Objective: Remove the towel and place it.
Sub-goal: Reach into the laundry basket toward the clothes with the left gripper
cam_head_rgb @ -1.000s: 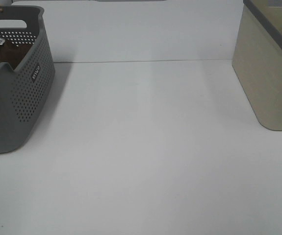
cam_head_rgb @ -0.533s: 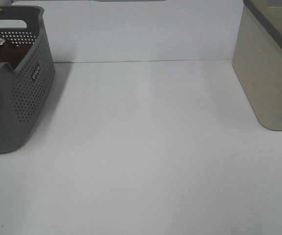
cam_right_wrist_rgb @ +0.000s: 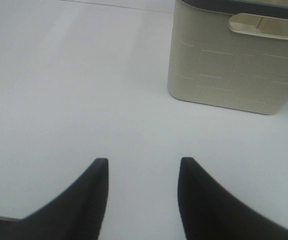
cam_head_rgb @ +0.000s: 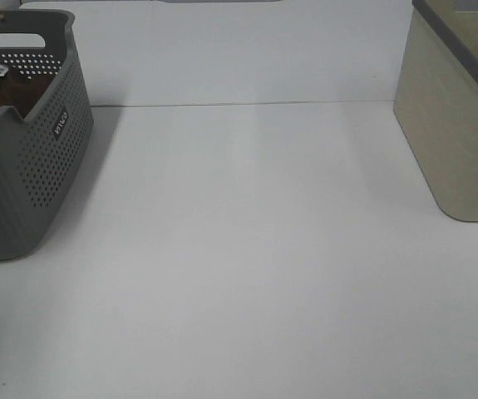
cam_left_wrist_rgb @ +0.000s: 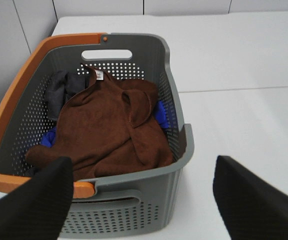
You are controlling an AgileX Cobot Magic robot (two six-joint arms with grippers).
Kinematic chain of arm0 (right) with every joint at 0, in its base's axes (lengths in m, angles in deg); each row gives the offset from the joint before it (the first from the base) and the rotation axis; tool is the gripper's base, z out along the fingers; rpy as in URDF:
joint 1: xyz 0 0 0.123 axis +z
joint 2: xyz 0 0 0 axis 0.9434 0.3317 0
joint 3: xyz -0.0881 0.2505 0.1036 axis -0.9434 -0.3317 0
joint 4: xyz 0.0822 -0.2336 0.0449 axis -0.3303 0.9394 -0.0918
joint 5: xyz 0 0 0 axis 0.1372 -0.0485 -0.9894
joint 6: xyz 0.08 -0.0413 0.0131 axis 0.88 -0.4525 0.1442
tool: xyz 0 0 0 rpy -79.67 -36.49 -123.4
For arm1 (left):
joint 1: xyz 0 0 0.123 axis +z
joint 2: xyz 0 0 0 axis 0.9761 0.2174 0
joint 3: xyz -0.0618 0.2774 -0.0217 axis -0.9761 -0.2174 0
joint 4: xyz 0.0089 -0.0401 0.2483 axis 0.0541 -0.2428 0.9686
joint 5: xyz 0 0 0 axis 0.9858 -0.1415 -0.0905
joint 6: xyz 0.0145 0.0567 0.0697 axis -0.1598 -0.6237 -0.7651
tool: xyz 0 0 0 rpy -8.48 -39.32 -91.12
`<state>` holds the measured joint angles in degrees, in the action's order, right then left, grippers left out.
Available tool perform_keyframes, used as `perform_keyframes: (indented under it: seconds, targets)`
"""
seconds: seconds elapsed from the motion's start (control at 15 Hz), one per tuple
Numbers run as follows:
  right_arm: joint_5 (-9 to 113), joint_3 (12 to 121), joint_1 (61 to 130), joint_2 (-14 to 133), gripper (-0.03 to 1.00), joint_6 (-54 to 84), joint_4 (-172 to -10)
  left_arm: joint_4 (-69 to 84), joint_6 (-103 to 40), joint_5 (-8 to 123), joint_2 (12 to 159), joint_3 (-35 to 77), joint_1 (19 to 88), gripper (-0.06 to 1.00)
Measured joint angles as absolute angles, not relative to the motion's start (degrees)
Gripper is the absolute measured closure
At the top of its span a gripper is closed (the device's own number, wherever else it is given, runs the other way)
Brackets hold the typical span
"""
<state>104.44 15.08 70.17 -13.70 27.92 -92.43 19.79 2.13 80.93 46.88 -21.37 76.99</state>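
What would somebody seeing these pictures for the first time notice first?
The brown towel heaped over other cloths in the grey basket with an orange rim, at the left side of the white table. Next, the beige bin at the far right, with plain tabletop stretching between the two.

Beige bin (cam_head_rgb: 455, 125) upright at right of white table (cam_head_rgb: 247, 249); grey cloth (cam_left_wrist_rgb: 63, 90), blue cloth (cam_left_wrist_rgb: 162, 114) partly covered.
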Motion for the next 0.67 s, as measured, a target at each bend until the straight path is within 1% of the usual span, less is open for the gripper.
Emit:
perform_keyframes:
  seconds: [0.07, 0.2, 0.27, 0.53, 0.67]
  targets:
    - [104.44, 15.08, 70.17, -13.70, 0.53, 27.92, -92.43, 20.48, 2.13, 80.81, 49.86, -19.88, 76.99, 0.21]
    - [104.44, 15.08, 70.17, -13.70, 0.53, 27.92, -92.43, 23.68, 3.22, 80.53, 60.98, -13.63, 76.99, 0.21]
    - [104.44, 15.08, 70.17, -13.70, 0.53, 27.92, -92.49, 27.81, 6.77, 80.47, 72.04, -7.27, 76.99, 0.21]
    - [104.44, 15.08, 70.17, -13.70, 0.53, 27.92, -92.49, 36.29, 17.43, 81.85, 91.17, 6.54, 76.99, 0.21]
    - [104.44, 15.08, 70.17, -13.70, 0.53, 27.92, -92.49, 38.12, 20.18, 84.42, 100.23, 15.07, 76.99, 0.21]
